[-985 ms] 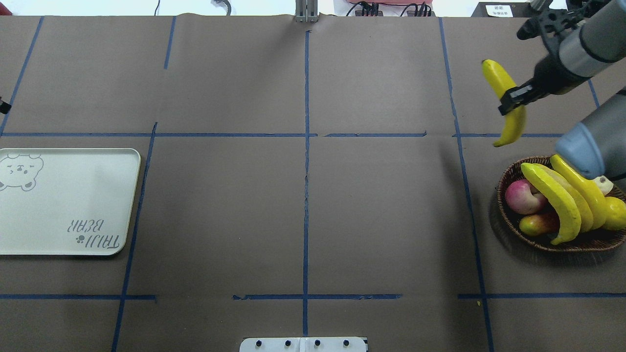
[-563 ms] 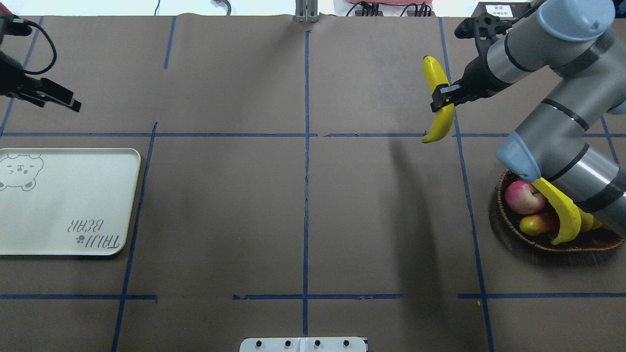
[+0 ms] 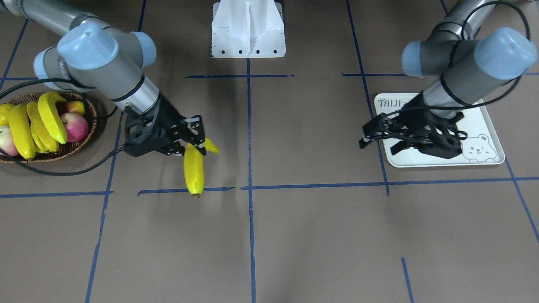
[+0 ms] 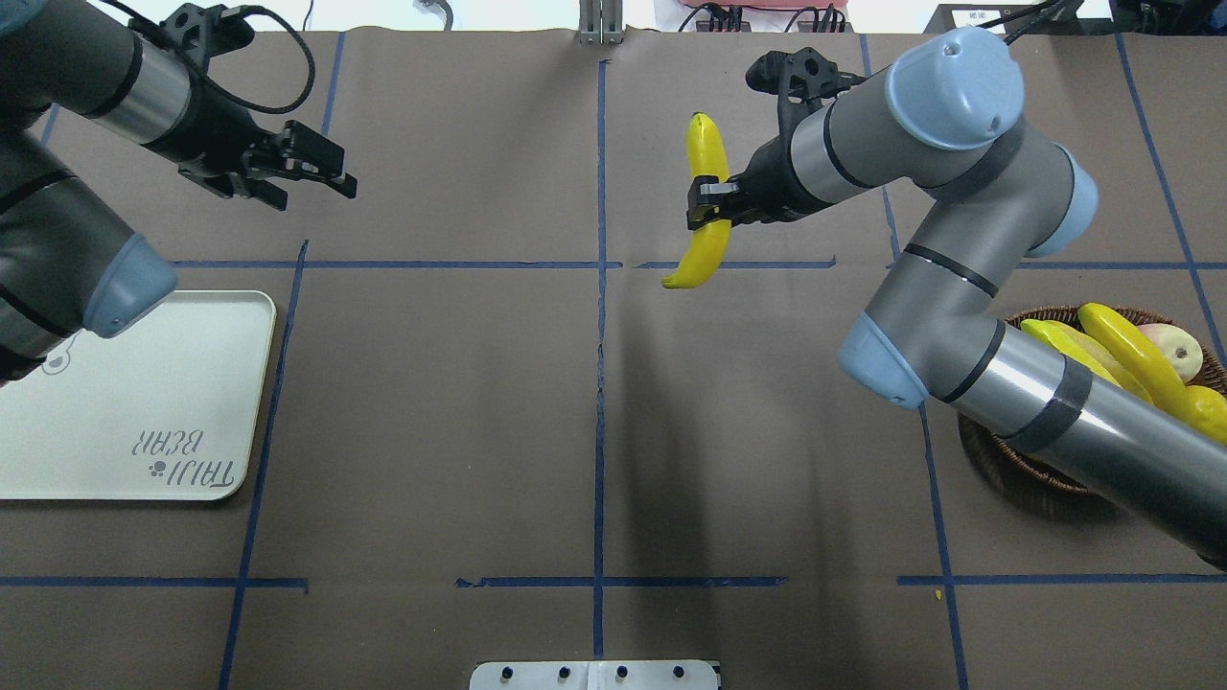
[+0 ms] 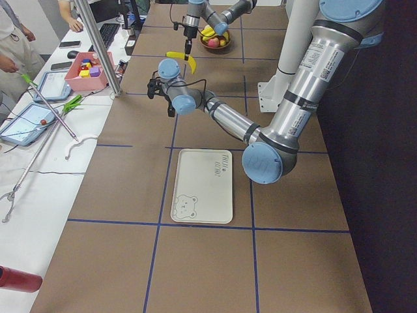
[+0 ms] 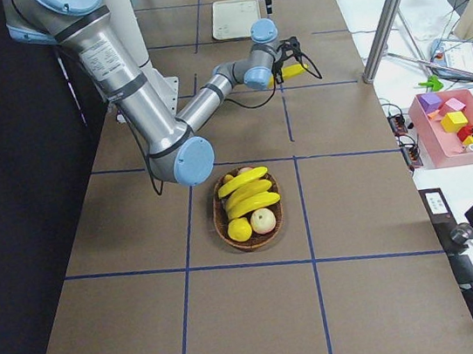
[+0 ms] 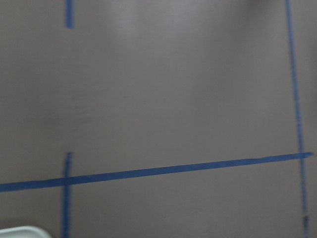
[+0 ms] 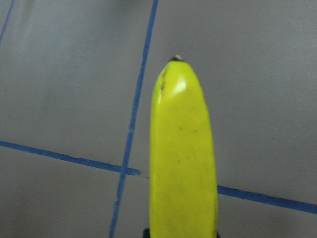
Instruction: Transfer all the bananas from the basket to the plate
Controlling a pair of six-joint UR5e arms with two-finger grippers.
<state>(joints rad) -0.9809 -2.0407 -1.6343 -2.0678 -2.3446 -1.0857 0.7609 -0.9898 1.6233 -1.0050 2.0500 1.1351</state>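
Observation:
My right gripper point(image 4: 705, 198) is shut on a yellow banana point(image 4: 707, 153) and holds it in the air over the far middle of the table, just right of the centre line. The banana point(image 3: 194, 170) hangs roughly level and fills the middle of the right wrist view point(image 8: 183, 163). Three more bananas point(image 4: 1131, 359) lie in the dark wicker basket point(image 4: 1016, 460) at the right, partly hidden by my right arm. My left gripper point(image 4: 326, 172) is open and empty, above the table beyond the white plate point(image 4: 125, 402). The plate holds nothing.
An apple point(image 3: 76, 126) and other round fruit point(image 4: 1210, 412) share the basket. A pink box of blocks point(image 6: 454, 124), tablets and a metal post point(image 5: 101, 49) stand beyond the table's far edge. The plate's corner point(image 7: 20, 232) shows in the left wrist view.
My right arm has carried the banana leftward from near the basket to the table's middle. My left arm has swung in from the left edge toward the far left-middle.

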